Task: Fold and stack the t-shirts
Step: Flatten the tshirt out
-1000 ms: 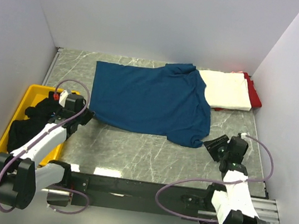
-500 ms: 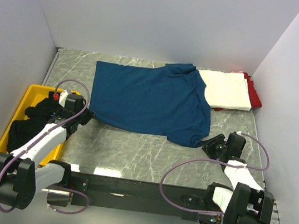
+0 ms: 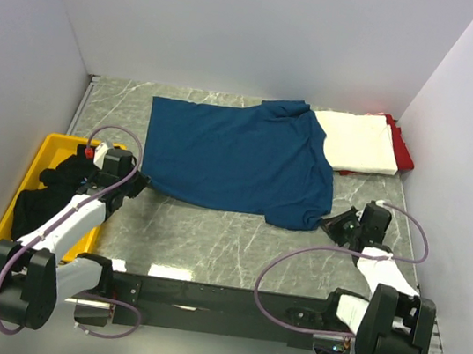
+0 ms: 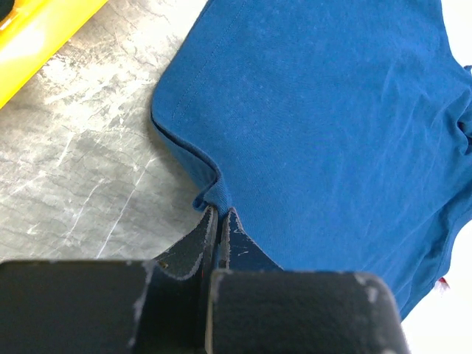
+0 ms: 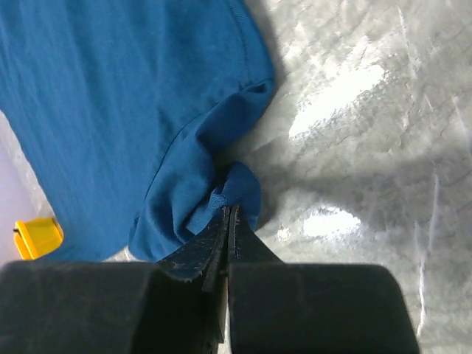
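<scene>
A navy-blue t-shirt (image 3: 240,155) lies spread over the middle of the table, with no print showing. My left gripper (image 3: 136,182) is shut on its near left corner; the left wrist view shows the fingertips (image 4: 219,210) pinching a fold of blue cloth (image 4: 317,110). My right gripper (image 3: 326,222) is shut on the bunched near right corner (image 5: 228,206), low on the table. A folded white tee (image 3: 362,142) lies at the back right on a red tee (image 3: 404,155). Black tees (image 3: 42,197) are heaped in a yellow bin.
The yellow bin (image 3: 46,141) stands at the left edge beside my left arm. White walls close in the back and both sides. The bare marble tabletop (image 3: 236,239) runs along the front between the two arms.
My right arm has swung, its elbow dropping to the right, and the gripper has edged up and left onto the shirt's corner. The left arm and the shirt have not moved.
</scene>
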{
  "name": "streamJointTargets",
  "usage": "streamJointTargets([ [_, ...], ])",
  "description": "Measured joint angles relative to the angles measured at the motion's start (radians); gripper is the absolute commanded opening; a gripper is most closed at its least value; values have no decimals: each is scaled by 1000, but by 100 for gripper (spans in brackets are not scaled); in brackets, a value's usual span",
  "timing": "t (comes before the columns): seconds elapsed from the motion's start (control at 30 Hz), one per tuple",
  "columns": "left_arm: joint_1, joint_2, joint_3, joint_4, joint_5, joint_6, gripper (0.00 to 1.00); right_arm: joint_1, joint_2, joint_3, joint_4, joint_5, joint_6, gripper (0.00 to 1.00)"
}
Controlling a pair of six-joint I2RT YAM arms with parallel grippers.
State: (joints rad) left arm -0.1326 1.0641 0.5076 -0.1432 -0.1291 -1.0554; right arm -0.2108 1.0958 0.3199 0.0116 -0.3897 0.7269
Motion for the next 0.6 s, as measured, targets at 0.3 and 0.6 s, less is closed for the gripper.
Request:
streamJointTargets([
  [0.3, 0, -5, 5, -52, -27, -1, 1, 1, -252, 61, -225, -38, -38, 0],
  [0.6, -1, -20, 33, -130, -71, -5, 0, 1, -479, 188, -463, -87, -37, 0],
])
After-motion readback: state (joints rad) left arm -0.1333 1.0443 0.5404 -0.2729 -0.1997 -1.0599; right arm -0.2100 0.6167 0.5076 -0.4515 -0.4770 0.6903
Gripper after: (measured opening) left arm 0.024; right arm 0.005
